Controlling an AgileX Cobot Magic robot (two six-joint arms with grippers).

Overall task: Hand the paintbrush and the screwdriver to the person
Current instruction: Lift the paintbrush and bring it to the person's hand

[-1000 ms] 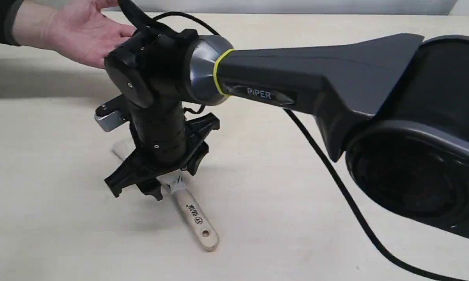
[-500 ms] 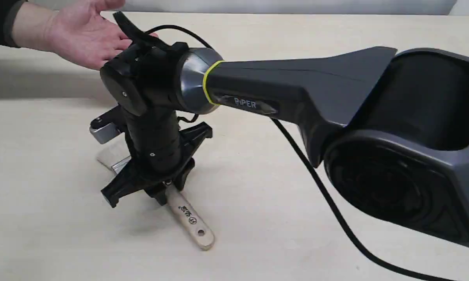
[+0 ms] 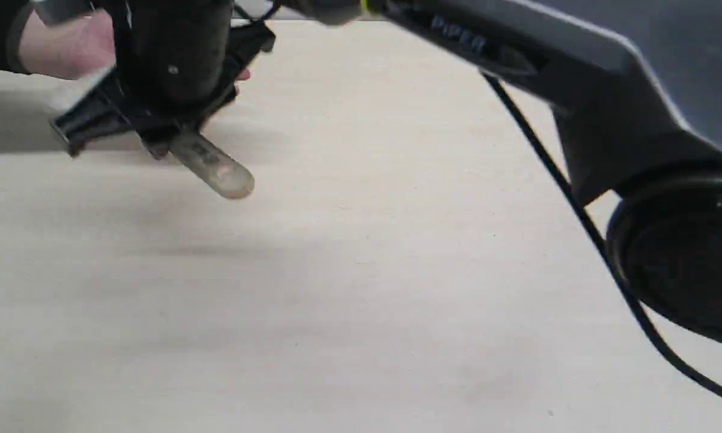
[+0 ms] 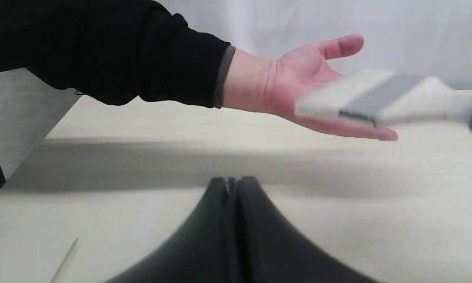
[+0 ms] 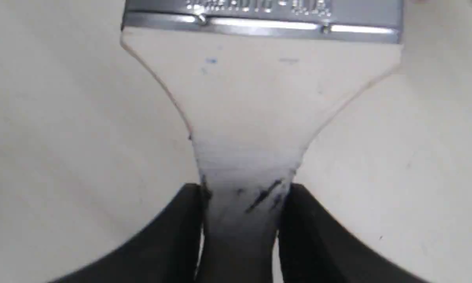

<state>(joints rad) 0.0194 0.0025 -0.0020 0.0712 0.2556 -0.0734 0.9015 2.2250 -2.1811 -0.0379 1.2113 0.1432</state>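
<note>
My right gripper [image 5: 241,204] is shut on the narrow neck of the paintbrush [image 5: 259,98], just behind its silver ferrule. In the exterior view this gripper [image 3: 162,141] hangs blurred at the upper left, above the table, and the brush's wooden handle [image 3: 216,171] sticks out below it toward the camera. The person's open hand [image 3: 66,48] is right behind it. From the left wrist, the brush head [image 4: 377,98] is at the fingers of the upturned palm [image 4: 298,74]. My left gripper [image 4: 232,184] is shut and holds nothing. The screwdriver is not recognisable in any view.
The right arm's thick black link [image 3: 577,66] and its cable [image 3: 577,210] cross the right side of the pale table [image 3: 336,300]. A thin pale streak [image 4: 65,261] lies on the table near my left gripper. A grey wall [image 4: 338,19] stands behind the hand.
My right gripper has lifted the paintbrush off the table and carried it up and to the left, toward the person's open hand. The hand has stayed in place.
</note>
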